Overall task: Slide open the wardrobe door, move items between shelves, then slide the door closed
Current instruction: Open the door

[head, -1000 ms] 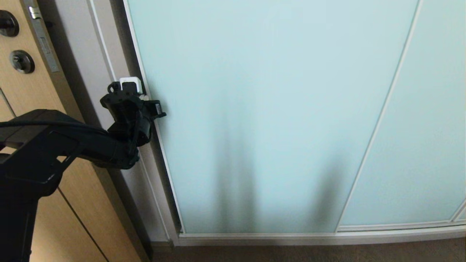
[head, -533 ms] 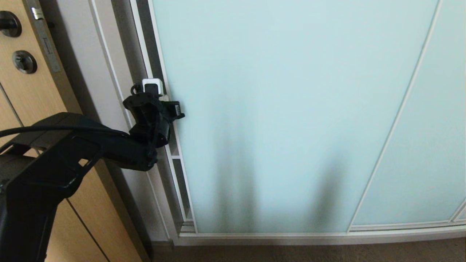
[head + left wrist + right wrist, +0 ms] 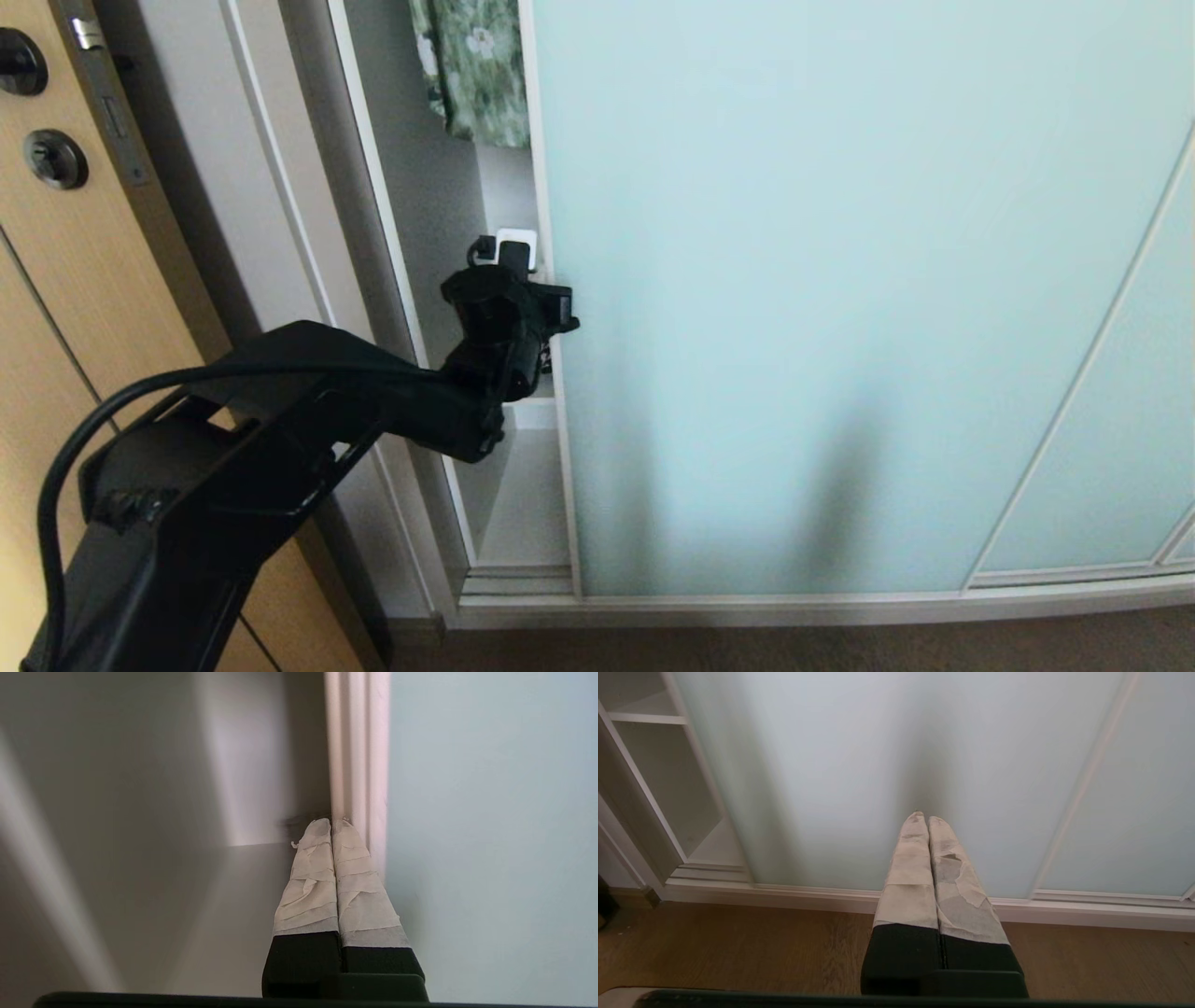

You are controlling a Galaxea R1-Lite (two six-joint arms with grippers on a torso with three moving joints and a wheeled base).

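The left gripper (image 3: 331, 826), fingers pressed together and holding nothing, rests against the metal edge of the sliding wardrobe door (image 3: 840, 280). The door stands partly open, showing a white shelf (image 3: 530, 413) and a green floral garment (image 3: 476, 65). The right gripper (image 3: 923, 819), also closed and empty, hangs low before the glass.

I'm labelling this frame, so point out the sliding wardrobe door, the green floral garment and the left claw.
sliding wardrobe door (image 3: 794, 280), head view, middle of the frosted glass
green floral garment (image 3: 476, 70), head view, hanging fabric in the opening
left claw (image 3: 332, 828), left wrist view, between its taped tips
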